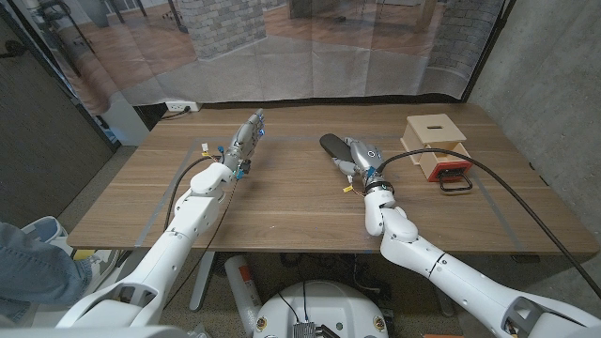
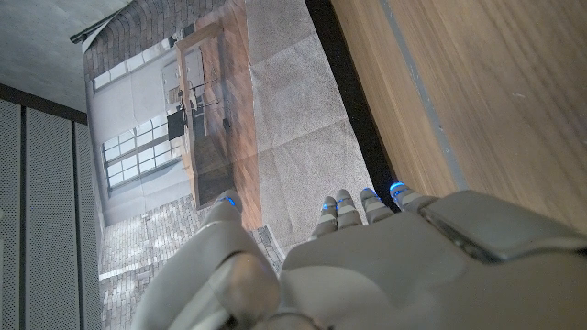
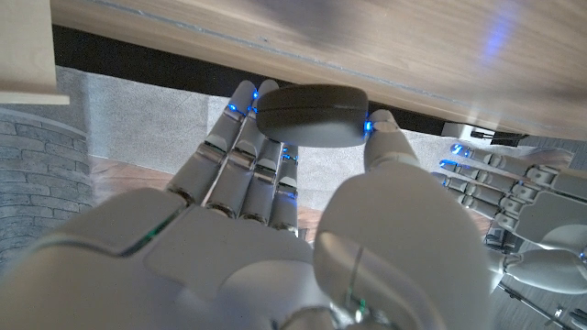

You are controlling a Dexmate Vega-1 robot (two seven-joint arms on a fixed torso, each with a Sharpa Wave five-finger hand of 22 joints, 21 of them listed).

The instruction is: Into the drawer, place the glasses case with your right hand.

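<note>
The right robot hand (image 1: 354, 156) gripped the case (image 1: 331, 145) left of the drawer (image 1: 449, 167), apparently at pickup. Next it called for carrying rightward into the drawer.

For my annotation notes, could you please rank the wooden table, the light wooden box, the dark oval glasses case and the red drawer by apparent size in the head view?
1. Wooden table
2. Light wooden box
3-4. Dark oval glasses case, partly covered by the right hand, and red drawer: look alike, unranked.

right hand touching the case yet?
Touching. The right wrist view shows the right hand pinching the case between its fingers and thumb.
</note>
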